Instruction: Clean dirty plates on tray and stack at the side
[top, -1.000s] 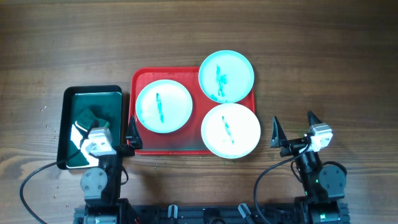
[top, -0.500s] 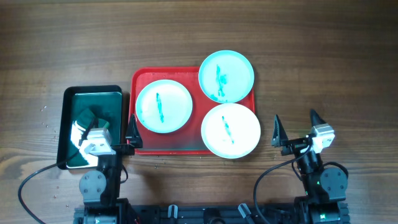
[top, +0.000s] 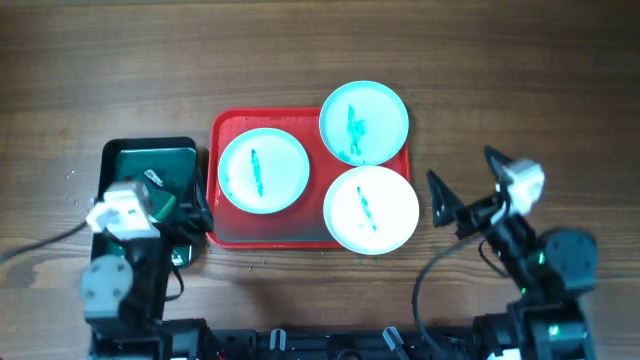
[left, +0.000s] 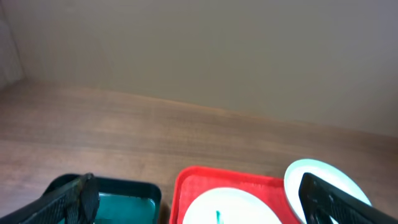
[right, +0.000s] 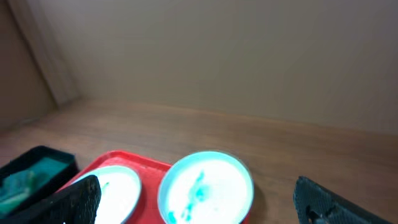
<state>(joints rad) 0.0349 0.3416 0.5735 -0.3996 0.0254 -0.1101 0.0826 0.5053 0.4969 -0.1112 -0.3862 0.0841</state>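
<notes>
Plates (top: 263, 171): 3, teal-smeared; one inside red tray (top: 225, 232), two overhanging its right rim. Left gripper (left: 196, 186), right gripper (top: 459, 165): jaws spread, empty. Advise: steady plate edge, wipe centre smear, don't shove neighbours.

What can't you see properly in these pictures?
- Overhead: the left arm covers the near part of the black tray, so what lies inside can't be told.
- Left wrist: the bottom edge cuts off the red tray and the plates.
- Right wrist: blurry, only two plates show, and their smears are fuzzy.
- Overhead: two plates hide the red tray's right rim.
</notes>
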